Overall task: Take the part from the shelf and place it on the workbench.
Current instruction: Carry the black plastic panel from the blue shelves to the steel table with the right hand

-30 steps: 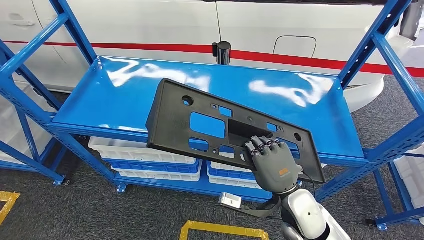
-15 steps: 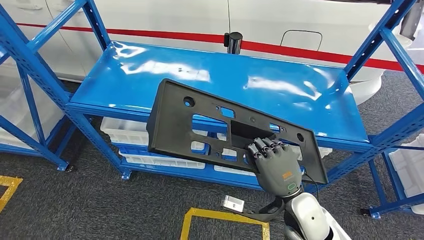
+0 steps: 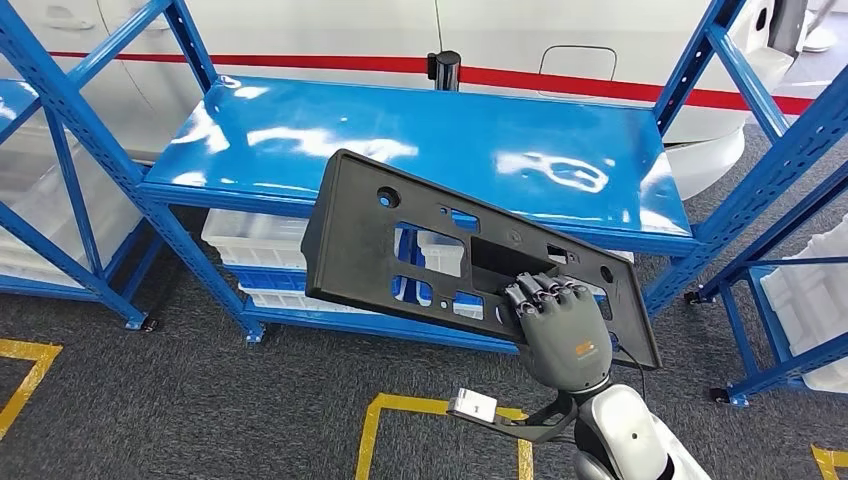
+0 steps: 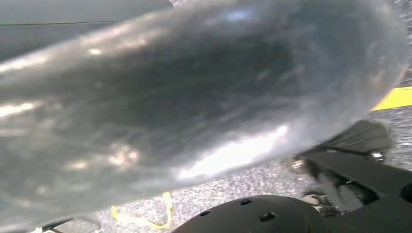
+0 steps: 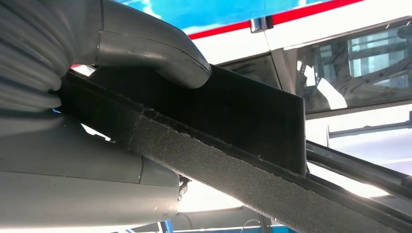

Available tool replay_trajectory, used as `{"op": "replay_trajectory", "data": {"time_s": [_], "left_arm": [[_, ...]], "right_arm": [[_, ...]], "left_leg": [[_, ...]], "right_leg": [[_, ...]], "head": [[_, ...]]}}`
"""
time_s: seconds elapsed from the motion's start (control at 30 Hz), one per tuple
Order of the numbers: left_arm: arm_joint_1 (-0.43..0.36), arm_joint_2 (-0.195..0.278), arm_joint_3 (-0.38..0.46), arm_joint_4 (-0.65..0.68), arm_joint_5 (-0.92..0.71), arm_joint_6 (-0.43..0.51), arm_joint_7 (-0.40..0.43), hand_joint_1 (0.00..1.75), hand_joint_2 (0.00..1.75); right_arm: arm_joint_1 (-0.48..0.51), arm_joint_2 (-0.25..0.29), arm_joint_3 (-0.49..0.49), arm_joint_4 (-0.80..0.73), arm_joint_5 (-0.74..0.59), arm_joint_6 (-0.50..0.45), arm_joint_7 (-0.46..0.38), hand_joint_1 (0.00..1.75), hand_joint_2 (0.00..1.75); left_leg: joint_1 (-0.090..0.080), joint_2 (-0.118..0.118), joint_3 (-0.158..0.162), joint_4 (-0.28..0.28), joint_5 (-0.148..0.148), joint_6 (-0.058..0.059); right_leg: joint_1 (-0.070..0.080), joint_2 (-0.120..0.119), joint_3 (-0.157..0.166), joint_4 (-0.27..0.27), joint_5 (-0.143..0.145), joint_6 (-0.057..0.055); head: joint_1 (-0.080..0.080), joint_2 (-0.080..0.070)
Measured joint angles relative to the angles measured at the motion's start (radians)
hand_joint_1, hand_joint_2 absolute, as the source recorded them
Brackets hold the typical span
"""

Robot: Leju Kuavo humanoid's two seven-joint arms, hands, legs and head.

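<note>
Gripped near its right end alone, the black part (image 3: pixel 440 250) is held clear of the blue shelf (image 3: pixel 300 140), tilted, with its long left portion hanging unsupported over the white bins (image 3: pixel 250 235) and the grey floor (image 3: pixel 150 410); it rests on nothing. Further right, the right hand (image 3: pixel 560 325) is seen with its fingers curled over the part's lower edge beside the recessed pocket, and in the right wrist view the thumb (image 5: pixel 155 46) is pressed onto one face of the panel's edge. A slip or a twist in the grasp is judged the main risk, caused by the off-centre hold and the weight of the free end; the shelf post (image 3: pixel 760 180) at the right could also be struck if the body is turned. The workbench cannot be located. The left wrist view is blurred by a dark surface close to the lens, so the left hand's state cannot be told.
</note>
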Motion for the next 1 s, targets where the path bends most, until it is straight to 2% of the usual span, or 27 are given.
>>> {"op": "replay_trajectory", "data": {"time_s": [0.03,0.07,0.1,0.13,0.17,0.2,0.27,0.3,0.33,0.37,0.43,0.47,0.5,0.53,0.57,0.6,0.63,0.67,0.7,0.73,0.77,0.8,0.83,0.87,0.93,0.97,1.0], "left_arm": [[0.000,0.000,0.000,0.000,0.000,0.000,0.000,0.00,0.00],[-0.001,0.000,0.000,0.000,0.000,0.000,0.000,0.00,0.00],[-0.002,0.000,0.000,0.000,0.000,0.000,0.000,0.00,0.00],[-0.004,0.000,0.000,-0.001,0.000,0.000,0.000,0.00,0.00],[-0.005,0.000,0.000,-0.001,0.000,0.000,0.000,0.00,0.00],[-0.006,-0.001,0.000,-0.001,0.000,0.000,0.000,0.00,0.00],[-0.005,-0.001,0.000,-0.001,0.000,0.000,0.000,0.00,0.00],[-0.005,-0.001,0.000,-0.001,0.001,0.000,0.000,0.00,0.00],[-0.004,-0.001,0.000,0.000,0.001,0.000,0.000,0.00,0.00],[-0.004,-0.001,0.000,0.000,0.001,0.000,-0.001,0.00,0.00],[-0.004,0.001,0.001,0.000,0.002,0.000,-0.002,0.00,0.00],[-0.004,0.001,0.001,0.000,0.003,0.000,-0.003,0.00,0.00],[-0.004,0.001,0.001,0.000,0.003,0.000,-0.003,0.00,0.00],[-0.004,0.001,0.002,0.000,0.003,-0.001,-0.004,0.00,0.00],[-0.004,0.000,0.002,0.000,0.003,-0.001,-0.004,0.00,0.00],[-0.004,0.000,0.003,0.000,0.003,-0.001,-0.005,0.00,0.00],[-0.004,-0.001,0.003,0.000,0.003,-0.001,-0.005,0.00,0.00],[-0.004,-0.002,0.004,-0.001,0.003,-0.001,-0.005,0.00,0.00],[-0.004,-0.002,0.004,-0.001,0.003,-0.001,-0.006,0.00,0.00],[-0.003,-0.002,0.004,-0.001,0.003,-0.001,-0.006,0.00,0.00],[-0.002,-0.002,0.004,0.000,0.003,-0.001,-0.006,0.00,0.00],[-0.001,-0.001,0.005,0.000,0.003,-0.001,-0.006,0.00,0.00],[0.000,-0.001,0.005,0.000,0.003,-0.001,-0.006,0.00,0.00],[0.001,-0.001,0.005,0.001,0.003,-0.001,-0.006,0.00,0.00],[0.002,-0.001,0.005,0.001,0.003,-0.001,-0.006,0.00,0.00],[0.002,-0.002,0.005,0.001,0.003,-0.001,-0.006,0.00,0.00],[0.001,-0.002,0.005,0.001,0.003,-0.001,-0.006,0.00,0.00]], "right_arm": [[0.002,0.000,-0.001,-0.001,0.000,0.000,0.000,1.75,1.75],[0.003,0.000,-0.002,-0.002,0.000,-0.001,0.000,1.75,1.75],[0.004,0.000,-0.002,-0.003,0.000,-0.001,0.000,1.75,1.75],[0.005,-0.001,-0.004,-0.006,0.000,-0.001,0.000,1.75,1.75],[0.005,-0.002,-0.005,-0.009,0.000,-0.002,0.000,1.75,1.75],[0.006,-0.003,-0.006,-0.012,0.000,-0.004,0.000,1.75,1.75],[0.009,-0.004,-0.008,-0.014,-0.002,-0.006,0.000,1.75,1.75],[0.011,-0.005,-0.008,-0.014,-0.004,-0.006,0.000,1.75,1.75],[0.013,-0.006,-0.009,-0.014,-0.008,-0.006,-0.002,1.75,1.75],[0.015,-0.007,-0.010,-0.014,-0.014,-0.006,-0.003,1.75,1.75],[0.017,-0.008,-0.011,-0.014,-0.029,-0.006,-0.007,1.75,1.75],[0.018,-0.008,-0.012,-0.014,-0.035,-0.006,-0.008,1.75,1.75],[0.019,-0.009,-0.012,-0.014,-0.040,-0.006,-0.009,1.75,1.75],[0.020,-0.009,-0.012,-0.014,-0.044,-0.006,-0.009,1.75,1.75],[0.021,-0.009,-0.013,-0.014,-0.045,-0.006,-0.009,1.75,1.75],[0.021,-0.009,-0.013,-0.014,-0.046,-0.006,-0.010,1.75,1.75],[0.021,-0.009,-0.015,-0.015,-0.047,-0.006,-0.010,1.75,1.75],[0.021,-0.009,-0.017,-0.017,-0.047,-0.006,-0.010,1.75,1.75],[0.021,-0.009,-0.019,-0.019,-0.048,-0.006,-0.010,1.75,1.75],[0.021,-0.009,-0.021,-0.021,-0.048,-0.006,-0.011,1.75,1.75],[0.021,-0.009,-0.023,-0.022,-0.049,-0.006,-0.012,1.75,1.75],[0.021,-0.009,-0.024,-0.022,-0.051,-0.006,-0.012,1.75,1.75],[0.022,-0.009,-0.025,-0.023,-0.055,-0.006,-0.013,1.75,1.75],[0.023,-0.008,-0.026,-0.023,-0.062,-0.005,-0.014,1.75,1.75],[0.027,-0.007,-0.027,-0.023,-0.081,-0.003,-0.018,1.75,1.75],[0.030,-0.007,-0.028,-0.023,-0.091,-0.002,-0.021,1.75,1.75],[0.033,-0.007,-0.029,-0.023,-0.098,0.000,-0.023,1.75,1.75]], "left_leg": [[0.003,0.000,0.022,0.002,0.023,-0.003],[0.007,0.000,0.062,-0.032,0.051,-0.005],[0.011,-0.001,0.114,-0.095,0.061,-0.008],[0.012,-0.003,0.164,-0.165,0.057,-0.008],[0.011,-0.006,0.201,-0.222,0.045,-0.007],[0.008,-0.009,0.217,-0.257,0.031,-0.003],[0.001,-0.008,0.207,-0.273,0.037,0.016],[-0.001,-0.005,0.196,-0.275,0.048,0.029],[-0.002,-0.002,0.183,-0.277,0.060,0.042],[-0.001,0.001,0.166,-0.279,0.074,0.052],[-0.004,0.003,0.132,-0.279,0.102,0.061],[-0.006,0.004,0.113,-0.278,0.117,0.062],[-0.007,0.005,0.095,-0.278,0.132,0.062],[-0.009,0.006,0.076,-0.277,0.147,0.061],[-0.009,0.006,0.058,-0.277,0.161,0.059],[-0.009,0.006,0.043,-0.276,0.176,0.057],[-0.011,0.005,0.032,-0.275,0.188,0.053],[-0.012,0.005,0.025,-0.276,0.202,0.049],[-0.012,0.005,0.022,-0.278,0.215,0.043],[-0.012,0.006,0.021,-0.283,0.229,0.037],[-0.011,0.006,0.021,-0.290,0.243,0.029],[-0.008,0.005,0.018,-0.292,0.243,0.023],[-0.007,0.004,0.011,-0.281,0.221,0.017],[-0.005,0.003,0.000,-0.249,0.175,0.012],[-0.001,0.002,-0.027,-0.126,0.055,0.003],[0.000,0.002,-0.035,-0.057,0.019,-0.001],[0.000,0.002,-0.033,-0.007,0.012,-0.003]], "right_leg": [[-0.001,0.000,-0.015,0.004,0.010,0.003],[-0.003,0.001,-0.031,0.011,0.018,0.008],[-0.004,0.001,-0.046,0.019,0.024,0.013],[-0.003,0.001,-0.059,0.029,0.029,0.019],[-0.002,0.000,-0.069,0.036,0.034,0.027],[-0.001,0.000,-0.077,0.040,0.041,0.034],[-0.003,-0.001,-0.088,0.040,0.058,0.050],[-0.005,-0.001,-0.097,0.044,0.054,0.053],[-0.005,0.000,-0.110,0.062,0.033,0.051],[-0.006,0.001,-0.128,0.101,-0.006,0.044],[-0.006,0.003,-0.165,0.225,-0.101,0.031],[-0.005,0.003,-0.174,0.287,-0.128,0.032],[-0.005,0.003,-0.171,0.328,-0.132,0.039],[-0.004,0.003,-0.152,0.337,-0.117,0.049],[-0.002,0.003,-0.115,0.310,-0.094,0.057],[0.000,0.003,-0.061,0.251,-0.077,0.060],[0.005,0.002,0.008,0.165,-0.078,0.055],[0.008,0.001,0.063,0.086,-0.089,0.047],[0.012,0.001,0.100,0.027,-0.102,0.040],[0.015,0.001,0.116,-0.005,-0.110,0.034],[0.015,0.001,0.109,-0.010,-0.104,0.030],[0.011,0.001,0.100,-0.009,-0.093,0.025],[0.007,0.001,0.090,-0.009,-0.081,0.018],[0.003,0.001,0.077,-0.010,-0.067,0.011],[0.001,0.004,0.047,-0.009,-0.040,0.002],[0.001,0.008,0.032,-0.007,-0.026,0.003],[0.001,0.013,0.016,-0.005,-0.012,0.005]], "head": [[0.000,0.000],[0.000,0.000],[-0.001,0.000],[0.000,0.000],[0.000,0.000],[0.001,0.000],[0.001,0.000],[0.000,0.000],[0.001,0.000],[0.002,0.000],[0.004,0.000],[0.004,0.000],[0.004,0.000],[0.004,0.000],[0.004,0.000],[0.004,0.000],[0.005,0.000],[0.003,0.000],[0.002,0.000],[0.002,0.000],[0.001,0.000],[0.002,0.000],[0.001,0.000],[0.000,0.000],[-0.001,0.000],[-0.001,0.000],[-0.002,0.000]]}}
